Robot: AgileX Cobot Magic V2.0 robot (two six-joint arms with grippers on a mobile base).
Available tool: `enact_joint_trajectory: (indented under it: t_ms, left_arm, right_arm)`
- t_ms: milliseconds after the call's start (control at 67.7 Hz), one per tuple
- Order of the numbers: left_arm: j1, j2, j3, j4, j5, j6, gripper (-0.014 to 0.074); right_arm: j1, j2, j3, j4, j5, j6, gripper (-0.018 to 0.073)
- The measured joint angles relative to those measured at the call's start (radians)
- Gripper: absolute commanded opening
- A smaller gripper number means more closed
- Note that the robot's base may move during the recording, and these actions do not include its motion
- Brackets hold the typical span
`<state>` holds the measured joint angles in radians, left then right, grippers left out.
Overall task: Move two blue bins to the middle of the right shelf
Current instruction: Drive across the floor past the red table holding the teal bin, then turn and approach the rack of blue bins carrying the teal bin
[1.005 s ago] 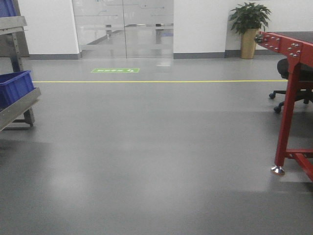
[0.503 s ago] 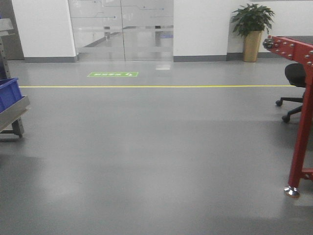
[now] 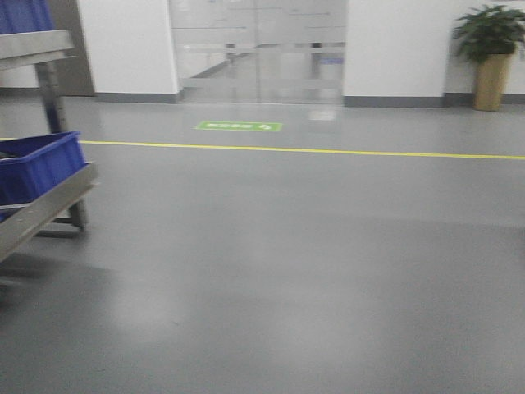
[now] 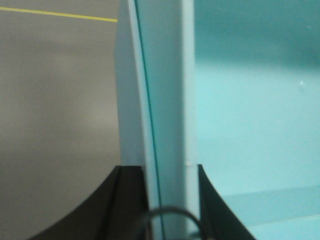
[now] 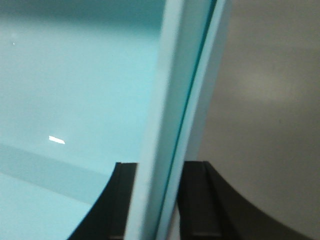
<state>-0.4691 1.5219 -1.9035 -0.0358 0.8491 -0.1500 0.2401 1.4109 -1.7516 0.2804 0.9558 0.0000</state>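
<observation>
The pale sky-blue bin fills both wrist views; its inside floor (image 4: 255, 115) is smooth and bare. My left gripper (image 4: 159, 167) is shut on the bin's thick left wall (image 4: 165, 75), one black finger outside and one inside. My right gripper (image 5: 157, 165) is shut on the opposite right wall (image 5: 185, 75) in the same way. A thin dark line runs along each rim, like the seam between two nested tubs. The bin hangs above the grey floor. No pale bin or gripper shows in the front view.
A metal shelf (image 3: 49, 209) stands at the left with a dark royal-blue crate (image 3: 37, 168) on it and another (image 3: 25, 15) above. A yellow floor line (image 3: 328, 151), a green floor mark (image 3: 239, 126), glass doors (image 3: 258, 49) and a potted plant (image 3: 490, 57) lie ahead.
The front view has swung to the left: the left shelf and crate show more, the doors and plant have shifted right, and the red frame and chair have left the picture.
</observation>
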Motion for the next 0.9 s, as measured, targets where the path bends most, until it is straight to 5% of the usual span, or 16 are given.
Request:
enact_joint_trajectory:
  t_ms: [902]
  left_arm:
    - [0.0, 0.0, 0.0, 0.0, -0.011, 0.0, -0.0111]
  right_arm:
    - [0.0, 0.0, 0.0, 0.0, -0.019, 0.0, -0.0154]
